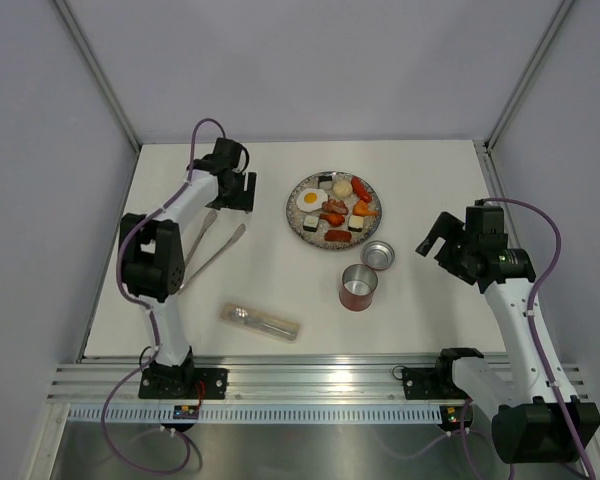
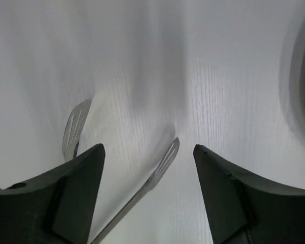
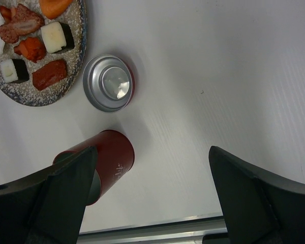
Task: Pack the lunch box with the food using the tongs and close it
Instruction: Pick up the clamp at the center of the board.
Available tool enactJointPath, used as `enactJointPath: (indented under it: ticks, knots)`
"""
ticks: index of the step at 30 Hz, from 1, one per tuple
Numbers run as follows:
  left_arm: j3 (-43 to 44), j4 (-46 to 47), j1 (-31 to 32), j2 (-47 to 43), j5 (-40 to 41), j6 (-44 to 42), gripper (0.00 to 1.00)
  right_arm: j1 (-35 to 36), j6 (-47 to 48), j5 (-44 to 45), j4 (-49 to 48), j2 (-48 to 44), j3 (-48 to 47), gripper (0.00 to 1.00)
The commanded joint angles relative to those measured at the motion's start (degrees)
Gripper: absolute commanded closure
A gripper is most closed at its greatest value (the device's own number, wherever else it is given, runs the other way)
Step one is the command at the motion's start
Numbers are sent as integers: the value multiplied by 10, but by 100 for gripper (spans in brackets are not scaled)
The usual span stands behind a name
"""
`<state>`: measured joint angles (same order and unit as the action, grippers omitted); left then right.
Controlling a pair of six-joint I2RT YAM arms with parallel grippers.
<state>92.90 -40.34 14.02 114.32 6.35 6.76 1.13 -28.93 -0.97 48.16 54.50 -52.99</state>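
light: bright, diffuse | shadows: soft, faint | glare: sheen on lid [image 3: 108, 83] | blur: left wrist view soft, streaked

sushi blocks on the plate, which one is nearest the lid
The sushi block between the orange shrimp and the red sausage; the other blocks sit farther from the lid.

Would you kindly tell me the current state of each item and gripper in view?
lunch box: upright, open, no food visible inside.
lid: off, lying inside-up beside the plate.
tongs: lying flat, arms spread, not gripped.
food: on the plate.
left gripper: open, over the tong tips.
right gripper: open, holding nothing.
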Motion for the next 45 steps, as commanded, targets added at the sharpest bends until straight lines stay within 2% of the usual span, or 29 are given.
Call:
enactJointPath:
  ticks: [1, 5, 8, 12, 17, 24, 25, 27, 30, 31, 34, 35, 38, 45]
  knots:
    - [-59, -7, -6, -143, 32, 1, 18, 2, -4, 7, 9, -10, -13, 1]
    - [-171, -9, -50, -233, 30, 6, 1, 2, -3, 3, 1, -8, -11, 0]
    - [-242, -11, -94, -269, 24, 10, 1, 2, -4, -9, -5, -1, -11, 1]
    - [-300, -13, -102, -288, 17, 28, 1, 2, -8, -16, -17, 3, -5, 1]
    - [-323, 5, -107, -270, 81, 49, 2, 2, -5, -19, -22, 11, -4, 0]
    - [-285, 35, -123, -175, 61, 56, 23, 2, -3, -19, -20, 5, -8, 1]
    - [-281, 38, -124, -164, 60, 56, 29, 1, -3, -19, -18, 3, -7, 1]
    - [-273, 39, -124, -145, 59, 55, 33, 1, -3, -18, -16, 2, -5, 0]
    - [-265, 48, -125, -127, 55, 54, 49, 1, -2, -16, -11, -2, -4, 1]
    - [-259, 47, -126, -125, 53, 55, 61, 2, 0, -14, -11, -4, -4, 0]
    - [-245, 50, -126, -119, 39, 58, 77, 2, 1, -12, -9, -4, -4, 1]
    - [-231, 49, -126, -111, 34, 58, 87, 2, 2, -12, -8, -3, -4, 1]
    - [-189, 40, -126, -79, 24, 55, 99, 1, 5, -5, 1, -1, -11, 1]
    - [-121, 46, -126, -31, 27, 35, 99, 1, 10, 4, 13, -2, -20, 1]
